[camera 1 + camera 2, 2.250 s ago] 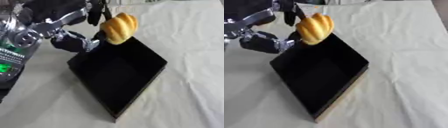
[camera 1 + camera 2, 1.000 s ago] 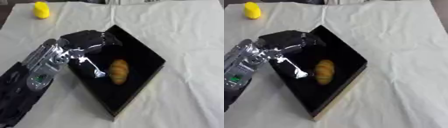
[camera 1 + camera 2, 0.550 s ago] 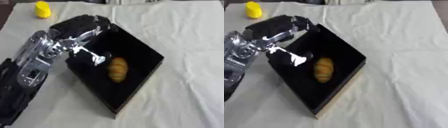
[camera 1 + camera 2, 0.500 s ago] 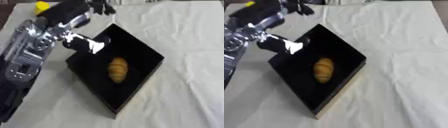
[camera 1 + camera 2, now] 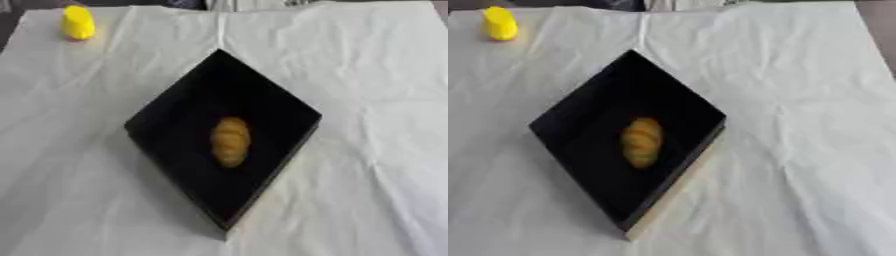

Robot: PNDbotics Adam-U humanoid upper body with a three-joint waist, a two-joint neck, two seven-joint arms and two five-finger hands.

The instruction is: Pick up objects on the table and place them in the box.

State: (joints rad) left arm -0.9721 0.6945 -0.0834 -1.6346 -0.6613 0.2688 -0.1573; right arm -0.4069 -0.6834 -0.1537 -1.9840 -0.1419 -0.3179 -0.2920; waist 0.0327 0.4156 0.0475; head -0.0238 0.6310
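At the centre of the black box [image 5: 175, 115] lies the bread roll [image 5: 230, 141], dropped moments ago; the left arm has withdrawn, neither hand visible. Next target: yellow object [image 5: 77, 22], at eleven o'clock.

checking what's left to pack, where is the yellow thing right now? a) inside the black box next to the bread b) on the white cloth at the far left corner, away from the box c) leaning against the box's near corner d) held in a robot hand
b: the yellow thing sits on the white cloth at the far left, well apart from the black box, which holds only the bread; no hand shows.
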